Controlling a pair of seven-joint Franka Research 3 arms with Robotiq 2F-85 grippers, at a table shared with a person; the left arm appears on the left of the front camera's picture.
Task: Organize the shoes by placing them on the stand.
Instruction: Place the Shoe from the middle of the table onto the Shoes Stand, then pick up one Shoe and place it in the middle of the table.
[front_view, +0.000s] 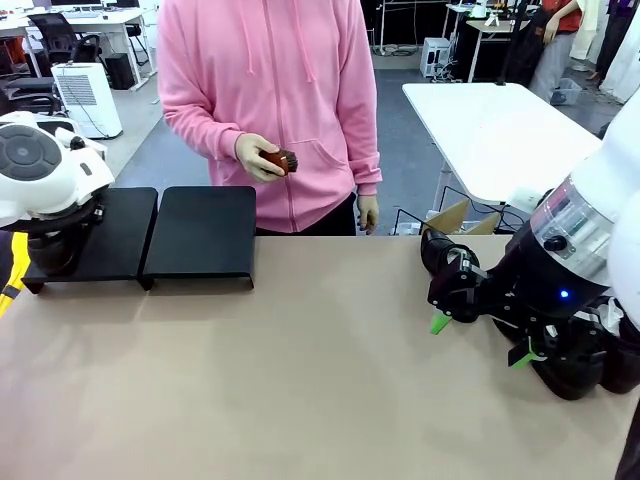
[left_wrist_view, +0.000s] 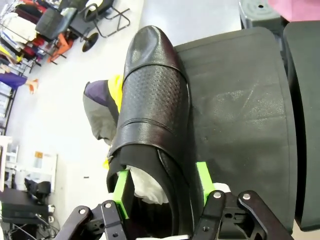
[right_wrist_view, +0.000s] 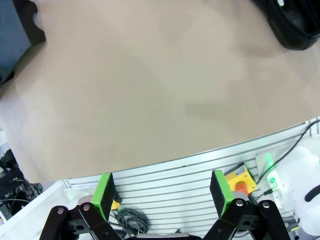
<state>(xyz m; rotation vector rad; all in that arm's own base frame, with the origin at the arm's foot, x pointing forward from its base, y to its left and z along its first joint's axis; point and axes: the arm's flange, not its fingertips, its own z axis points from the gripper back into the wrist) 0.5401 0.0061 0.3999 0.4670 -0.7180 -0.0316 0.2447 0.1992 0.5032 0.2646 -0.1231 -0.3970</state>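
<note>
A glossy black dress shoe (left_wrist_view: 155, 100) with a pale insole lies on the left section of the black stand (left_wrist_view: 240, 100), its toe pointing away and its side overhanging the stand's outer edge. My left gripper (left_wrist_view: 162, 187) is part open at the shoe's heel end, one green pad at the opening and the other outside the wall. In the front view the left arm hangs over the stand (front_view: 200, 235) with the shoe (front_view: 50, 250) dark beneath it. My right gripper (front_view: 480, 338) stands open and holds nothing, high over the table at the right. Another black shoe (right_wrist_view: 292, 25) lies close to it.
A person in a pink hoodie stands behind the stand, holding a small brown brush (front_view: 280, 160). The stand's right section (left_wrist_view: 305, 100) is bare. A white table (front_view: 500, 130) stands at the back right. Below the right gripper (right_wrist_view: 162, 192) are the table's front edge and a yellow stop button (right_wrist_view: 240, 182).
</note>
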